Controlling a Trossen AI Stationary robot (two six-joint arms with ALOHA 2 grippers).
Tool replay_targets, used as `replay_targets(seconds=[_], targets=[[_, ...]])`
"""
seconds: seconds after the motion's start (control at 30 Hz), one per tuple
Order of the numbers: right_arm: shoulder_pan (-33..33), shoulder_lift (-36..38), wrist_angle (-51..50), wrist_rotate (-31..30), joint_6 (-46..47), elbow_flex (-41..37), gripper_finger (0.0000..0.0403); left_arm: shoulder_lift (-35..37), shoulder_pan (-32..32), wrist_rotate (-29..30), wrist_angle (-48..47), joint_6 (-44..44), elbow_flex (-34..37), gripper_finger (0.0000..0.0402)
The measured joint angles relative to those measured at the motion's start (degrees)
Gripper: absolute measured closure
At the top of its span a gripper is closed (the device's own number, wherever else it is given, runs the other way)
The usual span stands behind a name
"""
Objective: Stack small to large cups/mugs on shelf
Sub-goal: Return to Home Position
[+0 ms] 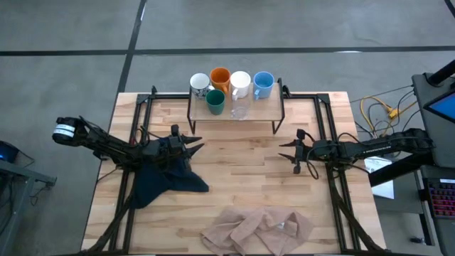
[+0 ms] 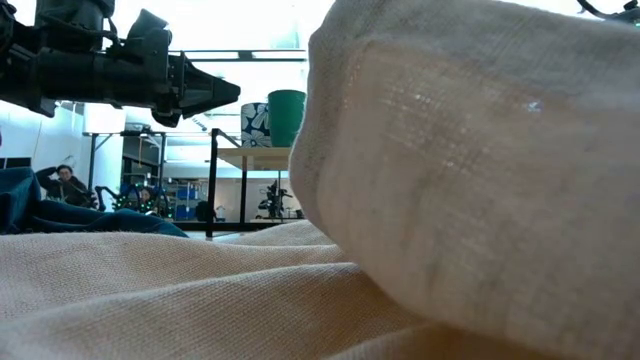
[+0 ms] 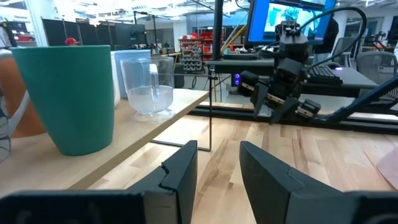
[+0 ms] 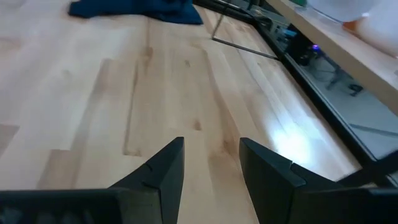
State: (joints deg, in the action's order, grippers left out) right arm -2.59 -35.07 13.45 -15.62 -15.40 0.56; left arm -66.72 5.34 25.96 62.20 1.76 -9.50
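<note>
Six vessels stand on the small wooden shelf (image 1: 263, 110) at the table's far side: a patterned white mug (image 1: 200, 84), an orange mug (image 1: 220, 78), a white mug (image 1: 240, 83) and a light blue mug (image 1: 263, 84) at the back, a dark green mug (image 1: 215, 102) and a clear glass cup (image 1: 240, 108) in front. The green mug (image 3: 68, 96) and the glass (image 3: 151, 84) show in the left wrist view. My left gripper (image 1: 193, 148) is open and empty, near the shelf's left front leg. My right gripper (image 1: 286, 151) is open and empty, right of centre.
A dark blue cloth (image 1: 162, 181) lies under and in front of my left arm. A beige cloth (image 1: 257, 229) lies crumpled at the table's near edge and fills the low view (image 2: 450, 180). Bare tabletop (image 1: 242, 171) lies between the grippers.
</note>
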Motion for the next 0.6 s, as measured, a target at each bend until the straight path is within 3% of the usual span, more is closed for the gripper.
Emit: replay_targets(seconds=[0.6], targets=[[0.0, -4.04, 0.9, 2.12, 1.49, 0.0, 0.0255, 0.0, -3.21, 0.03, 0.36, 0.02, -0.52, 0.0295]])
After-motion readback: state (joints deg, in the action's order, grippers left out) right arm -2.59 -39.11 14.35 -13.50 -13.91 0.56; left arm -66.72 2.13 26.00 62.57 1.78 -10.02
